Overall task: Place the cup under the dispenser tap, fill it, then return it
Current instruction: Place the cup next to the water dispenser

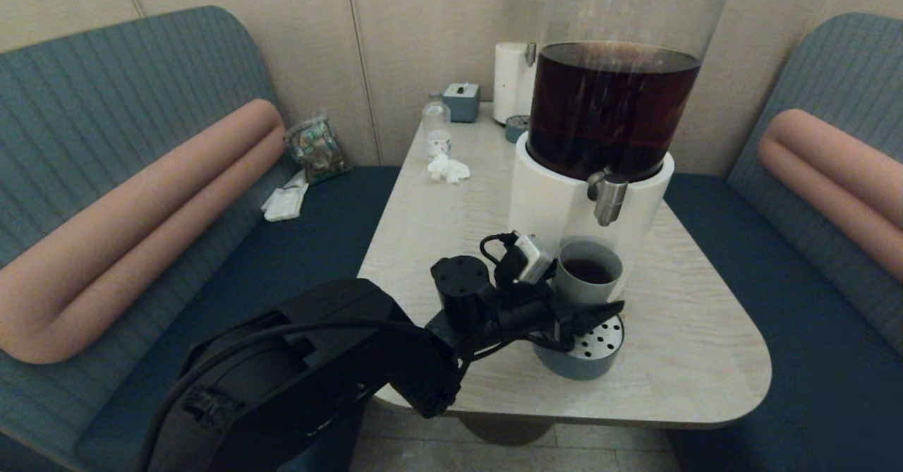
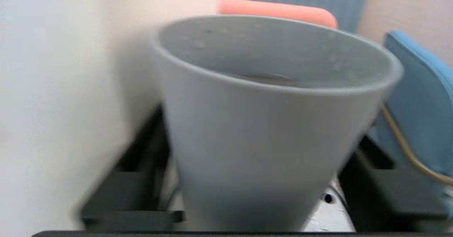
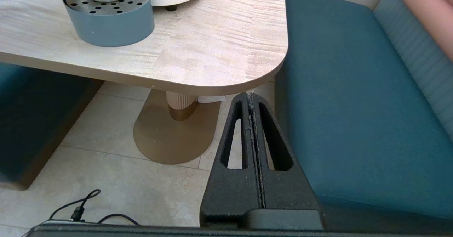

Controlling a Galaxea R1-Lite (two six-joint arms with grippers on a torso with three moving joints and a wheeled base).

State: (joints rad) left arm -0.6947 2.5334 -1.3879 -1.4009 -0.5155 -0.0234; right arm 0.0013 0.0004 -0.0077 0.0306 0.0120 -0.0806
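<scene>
Cup (image 1: 587,274) on the round drip tray (image 1: 578,366), close to the near edge of the tabletop (image 1: 691,359) and tight against the dispenser's white base (image 1: 543,204) — directly beneath the dispenser tap (image 1: 608,195). Holds dark liquid to about half its height or more, so probably at the fill-to-return turn of the task; no stream visible from the spout. Left gripper (image 2: 262,141) set around the cup low on its wall, one dark finger on each side; clamped or merely close — cannot tell. Right gripper (image 3: 250,94) parked below the tabletop's right front corner, beside the bench seat (image 3: 354,106), fingers pressed flat together. Next move, by judgement: needs a firm squeeze on a smooth tapered wall, then a level draw toward the near edge before any lift, with the tap hanging just above the rim. Matte grey-blue tumbler, handleless, wider at the lip than at the foot, so likely to slip upward in a loose pinch. Short brushed-steel spout; perforated steel plate on a blue-grey ring; clear tank (image 1: 614,98) of brown drink; pale wood-grain top with rounded corners.
</scene>
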